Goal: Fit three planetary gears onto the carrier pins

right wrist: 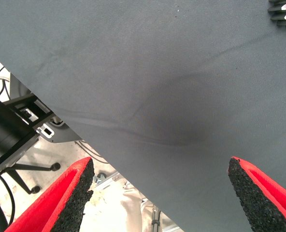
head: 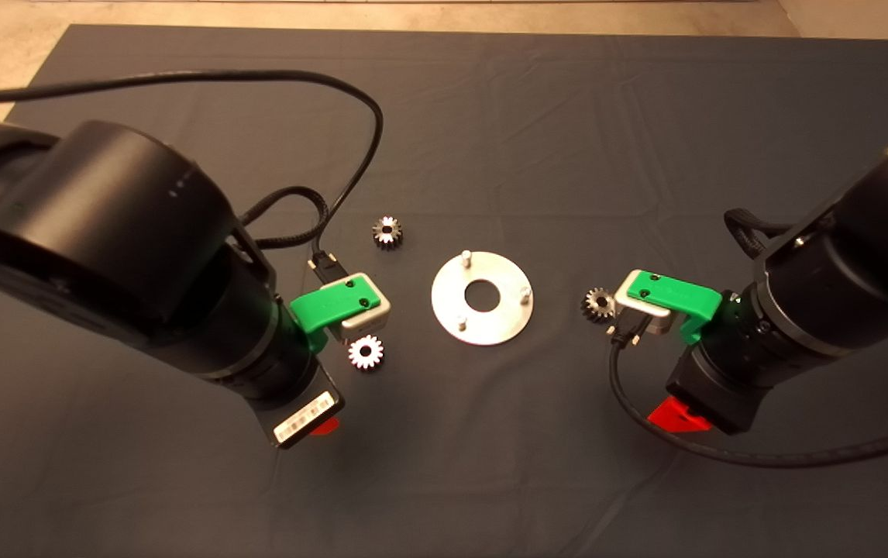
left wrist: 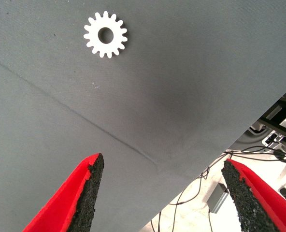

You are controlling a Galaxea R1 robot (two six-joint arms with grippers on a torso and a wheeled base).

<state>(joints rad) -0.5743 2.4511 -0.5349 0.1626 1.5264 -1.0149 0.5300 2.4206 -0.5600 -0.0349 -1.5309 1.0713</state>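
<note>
No gear is mounted yet: the carrier pins (head: 465,256) stand bare on the disc (head: 482,297), with three planetary gears (head: 387,232) lying loose on the mat around it. Left claw (left wrist: 162,193) and right claw (right wrist: 160,195) both hover spread and empty. I judge the next move is lowering the left claw over the nearest gear (left wrist: 105,34) to pinch it.

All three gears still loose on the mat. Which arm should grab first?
Probably left. The left gripper, fingers open, has a whole gear in its wrist view. The right gripper, also open, catches its nearest gear only at the picture's edge. The disc lies between both arms, pins bare.
</note>
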